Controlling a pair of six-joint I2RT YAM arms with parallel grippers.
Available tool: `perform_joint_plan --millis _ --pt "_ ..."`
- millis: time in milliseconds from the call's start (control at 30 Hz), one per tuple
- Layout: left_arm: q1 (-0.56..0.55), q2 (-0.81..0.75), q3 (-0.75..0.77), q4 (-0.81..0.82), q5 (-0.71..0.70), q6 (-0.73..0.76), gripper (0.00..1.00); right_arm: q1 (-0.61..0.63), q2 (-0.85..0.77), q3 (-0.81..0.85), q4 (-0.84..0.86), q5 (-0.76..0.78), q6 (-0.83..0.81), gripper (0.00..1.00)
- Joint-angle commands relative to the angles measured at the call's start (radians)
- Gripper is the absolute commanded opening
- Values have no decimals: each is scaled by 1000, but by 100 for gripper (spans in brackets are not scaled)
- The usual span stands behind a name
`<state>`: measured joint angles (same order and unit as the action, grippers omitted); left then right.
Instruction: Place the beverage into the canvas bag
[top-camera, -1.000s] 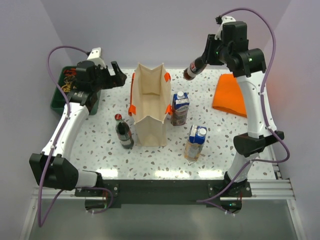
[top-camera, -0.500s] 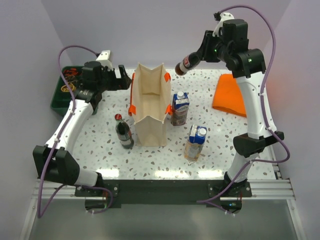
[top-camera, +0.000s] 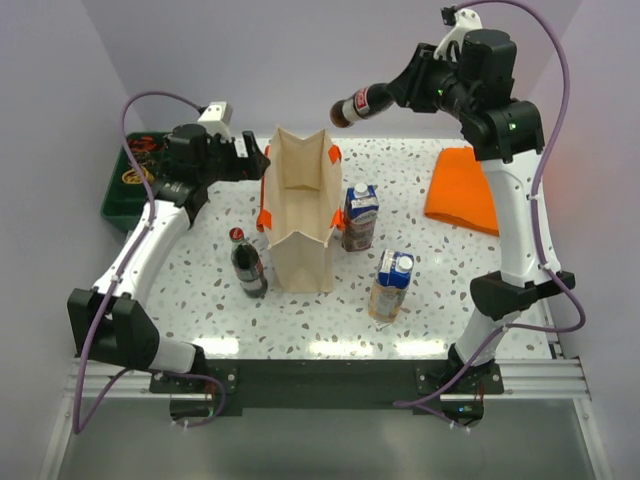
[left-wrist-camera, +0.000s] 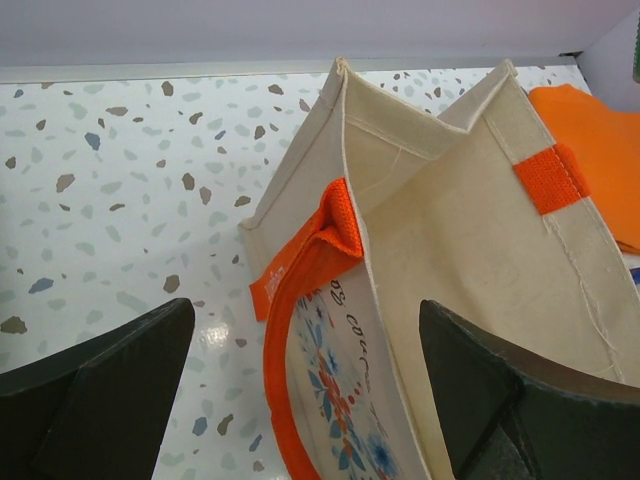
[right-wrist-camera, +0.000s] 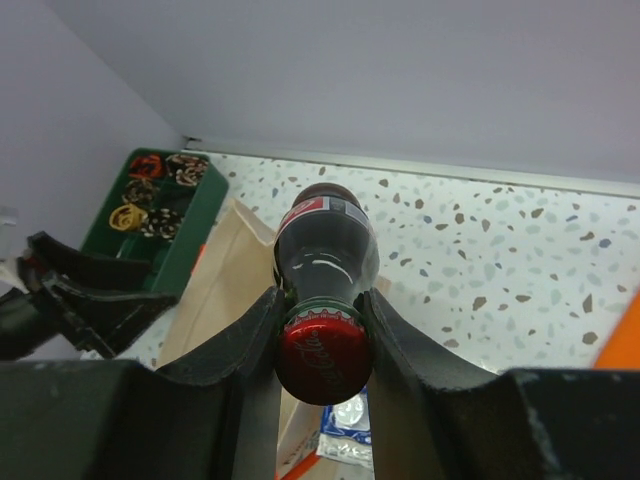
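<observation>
The canvas bag (top-camera: 300, 205) stands upright and open at the table's middle, beige with orange handles; it also shows in the left wrist view (left-wrist-camera: 470, 260). My right gripper (top-camera: 385, 92) is shut on the neck of a dark cola bottle (top-camera: 355, 105), held nearly level in the air above and just right of the bag's far end. In the right wrist view the bottle (right-wrist-camera: 325, 245) with its red cap sits between my fingers, the bag (right-wrist-camera: 225, 290) below. My left gripper (top-camera: 252, 160) is open beside the bag's far left rim, its jaws both outside the bag's left wall.
A second cola bottle (top-camera: 247, 264) stands left of the bag. Two cartons (top-camera: 360, 216) (top-camera: 390, 285) stand to its right. A folded orange cloth (top-camera: 462, 190) lies far right. A green tray (top-camera: 125, 180) with small items sits at far left.
My right arm has swung the bottle left and higher, toward the space above the bag. My left gripper has moved right, up to the bag's rim.
</observation>
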<state>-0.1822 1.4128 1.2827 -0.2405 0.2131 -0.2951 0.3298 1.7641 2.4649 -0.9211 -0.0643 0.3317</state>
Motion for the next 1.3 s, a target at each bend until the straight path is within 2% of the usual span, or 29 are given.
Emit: perform_joint_plan --millis 0,300,500,767,800,900,1067,1267 --pt "-17 28 20 46 23 11 100 12 -87 89 314 -121 90 0" --pt "-57 133 67 -3 -44 28 100 18 -106 74 355 -233 155 0" --pt "-72 166 93 -6 -107 21 93 41 -120 22 360 -259 168 0" --pt "-76 155 124 7 -109 7 62 139 -62 16 283 -201 101 0" --pt "-76 155 125 7 -106 7 53 158 -55 16 272 -181 83 0" --pt "-76 146 133 6 -100 2 40 192 -25 19 245 -122 43 0" --pt "-76 143 132 3 -89 -4 27 218 18 13 208 -40 -8 0" --pt "-76 133 124 12 -64 -4 19 238 54 -35 226 35 -45 0"
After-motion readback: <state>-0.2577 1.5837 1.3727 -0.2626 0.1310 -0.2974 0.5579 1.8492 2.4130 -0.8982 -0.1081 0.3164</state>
